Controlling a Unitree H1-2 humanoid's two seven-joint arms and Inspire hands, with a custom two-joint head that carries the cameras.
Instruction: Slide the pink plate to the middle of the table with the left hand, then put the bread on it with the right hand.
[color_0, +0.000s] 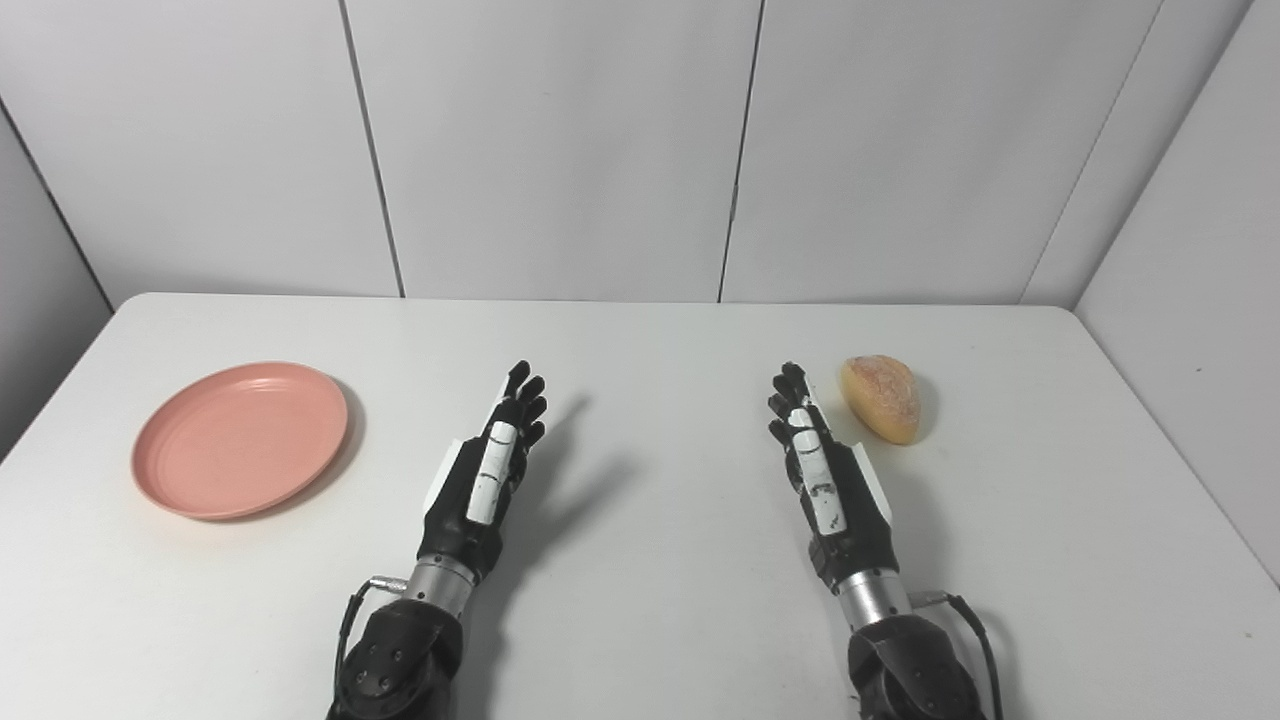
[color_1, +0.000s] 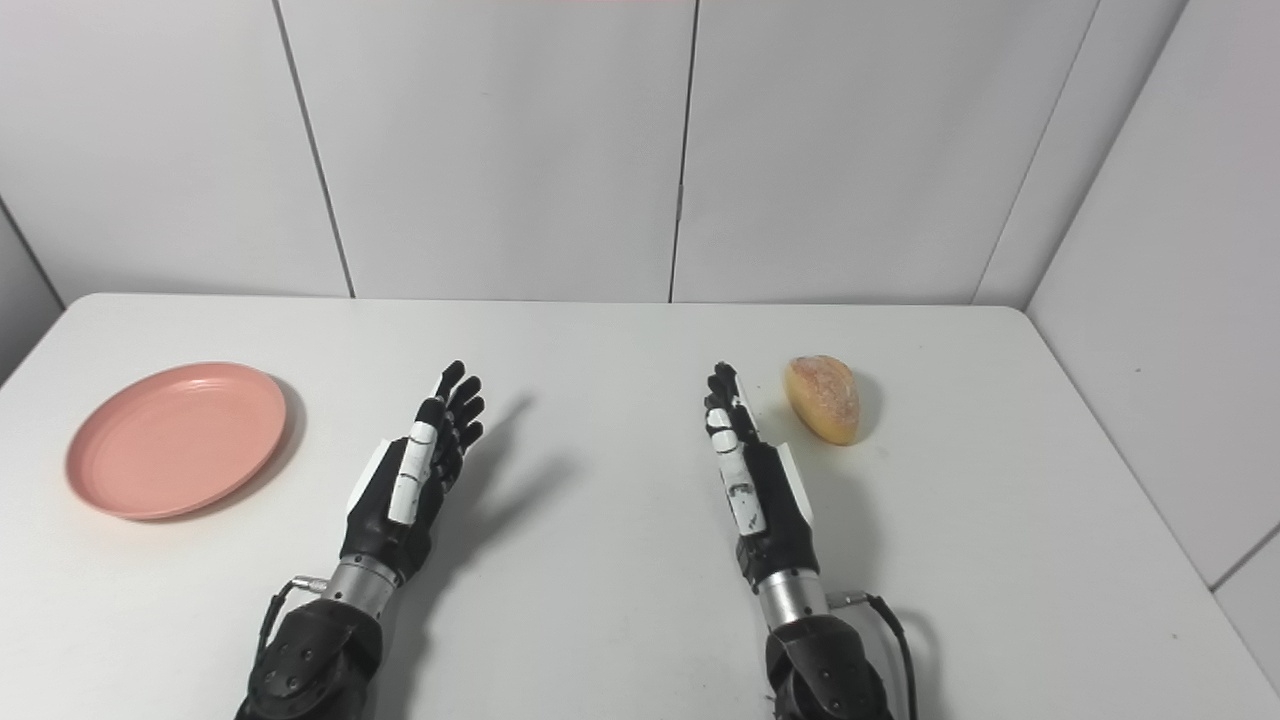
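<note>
A round pink plate (color_0: 240, 438) lies flat on the white table (color_0: 640, 560) near its left edge. A golden bread roll (color_0: 881, 397) rests on the table's right half. My left hand (color_0: 490, 465) hovers over the table to the right of the plate, fingers stretched out and apart, holding nothing. My right hand (color_0: 820, 470) is likewise open with straight fingers, just left of the bread and a little nearer to me, not touching it.
White wall panels (color_0: 560, 150) stand behind the table's far edge, and a side wall (color_0: 1200, 300) runs along the right. Bare tabletop lies between the two hands.
</note>
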